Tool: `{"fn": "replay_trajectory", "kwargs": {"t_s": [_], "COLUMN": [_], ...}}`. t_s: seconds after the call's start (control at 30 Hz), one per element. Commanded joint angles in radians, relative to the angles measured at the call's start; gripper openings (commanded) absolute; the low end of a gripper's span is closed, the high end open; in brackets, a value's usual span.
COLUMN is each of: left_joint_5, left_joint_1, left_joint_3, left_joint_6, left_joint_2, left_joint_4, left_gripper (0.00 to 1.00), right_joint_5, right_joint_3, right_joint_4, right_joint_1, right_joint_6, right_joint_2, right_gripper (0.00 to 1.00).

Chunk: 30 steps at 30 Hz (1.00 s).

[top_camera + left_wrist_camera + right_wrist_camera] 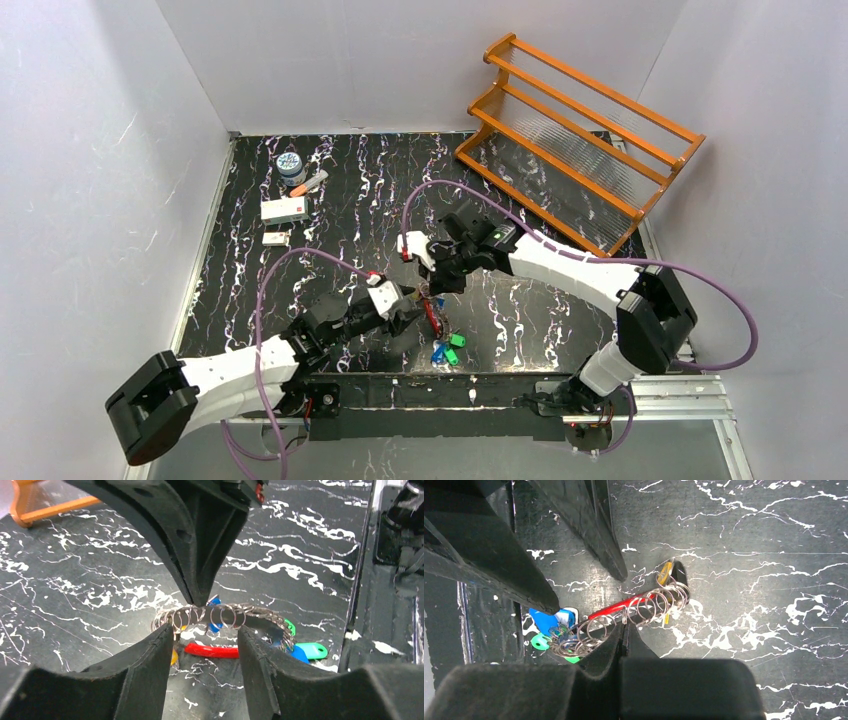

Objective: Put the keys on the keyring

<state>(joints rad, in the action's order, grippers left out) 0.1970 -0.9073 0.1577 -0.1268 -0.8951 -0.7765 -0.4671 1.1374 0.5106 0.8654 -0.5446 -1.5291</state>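
The keyring (225, 615) is a chain of small silvery wire loops with red (212, 651), green (312, 651), blue and yellow tags, held up off the table near the table's front edge (442, 345). My right gripper (624, 626) is shut on one of the loops in the middle of the chain (644, 607); in the left wrist view its fingers come down from above. My left gripper (205, 630) is open and empty, its fingertips just short of the chain on either side of the red tag. I cannot make out any separate silver keys.
An orange wooden rack (580, 140) lies at the back right. At the back left are a small jar (290, 165), an orange marker (310, 183) and a white box (284, 209). The arms' black base rail (440, 390) runs just in front of the keyring.
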Motion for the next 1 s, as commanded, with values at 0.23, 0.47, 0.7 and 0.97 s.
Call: {"fn": "replay_trajectory", "kwargs": {"t_s": [0.23, 0.47, 0.7, 0.97], "left_joint_5": [0.087, 0.009, 0.003, 0.012], "left_joint_1": [-0.005, -0.005, -0.004, -0.005], "left_joint_3": [0.014, 0.023, 0.053, 0.109], "left_joint_6": [-0.069, -0.078, -0.083, -0.066], "left_joint_2": [-0.109, -0.117, -0.163, -0.236], "left_joint_4": [0.000, -0.028, -0.065, -0.087], "left_gripper": [0.38, 0.34, 0.25, 0.20], "right_joint_5": [-0.037, -0.045, -0.056, -0.059], "right_joint_3": [0.025, 0.021, 0.019, 0.012], "right_joint_4": [0.015, 0.019, 0.009, 0.003], "right_joint_1": [0.022, 0.027, 0.031, 0.032], "right_joint_6": [0.011, 0.006, 0.003, -0.009], "right_joint_2": [-0.006, -0.001, 0.003, 0.012], "right_gripper": [0.01, 0.01, 0.01, 0.01]}}
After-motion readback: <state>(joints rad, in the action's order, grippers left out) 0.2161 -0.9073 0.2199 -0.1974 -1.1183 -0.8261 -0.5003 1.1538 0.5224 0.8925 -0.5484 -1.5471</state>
